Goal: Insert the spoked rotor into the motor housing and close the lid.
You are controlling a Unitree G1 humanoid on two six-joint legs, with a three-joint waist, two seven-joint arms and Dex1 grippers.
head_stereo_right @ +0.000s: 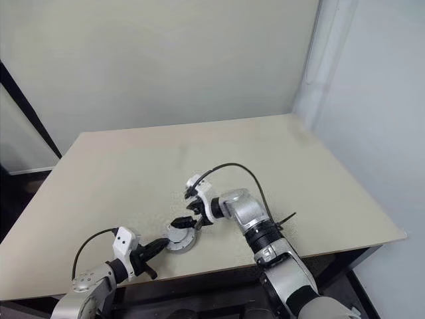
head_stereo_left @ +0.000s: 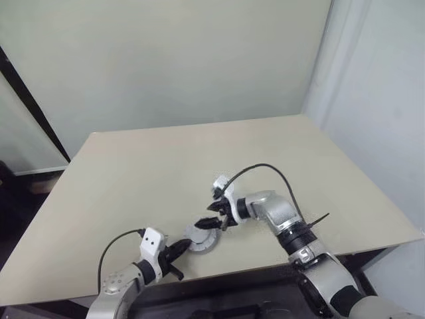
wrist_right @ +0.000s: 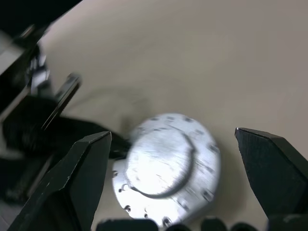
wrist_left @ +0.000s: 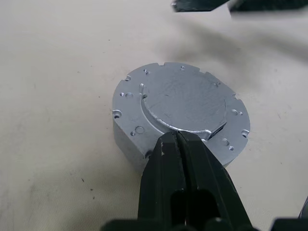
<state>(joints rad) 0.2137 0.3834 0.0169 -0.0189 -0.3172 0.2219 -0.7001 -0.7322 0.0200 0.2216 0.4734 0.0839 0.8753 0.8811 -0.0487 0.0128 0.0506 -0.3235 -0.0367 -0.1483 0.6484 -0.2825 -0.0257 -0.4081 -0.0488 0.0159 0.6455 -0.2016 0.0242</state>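
1. Sitting low in the centre of the left eye frame, near the table's (head_stereo_left: 133,173) front edge, is the motor housing (head_stereo_left: 201,237): a round silver puck, closed by a flat lid (wrist_left: 185,103) with small holes around its rim.
2. Windings and spoked rotor cannot be made out; the lid covers whatever is inside.
3. Left gripper (head_stereo_left: 180,248) enters from the lower left, its fingers pressed together, tips at the housing's near rim where the lid's raised step begins (contact looks likely, but the fingers hide the exact spot).
4. Right gripper (head_stereo_left: 216,218) hangs just above and to the right of the housing, fingers (wrist_right: 86,168) spread wide with nothing between them; the housing lies below the gap.
5. Right wrist picture is blurred; the dark mass at its left edge is the left gripper, detail unreadable.
6. Black cable (head_stereo_left: 265,169) loops over the right wrist.
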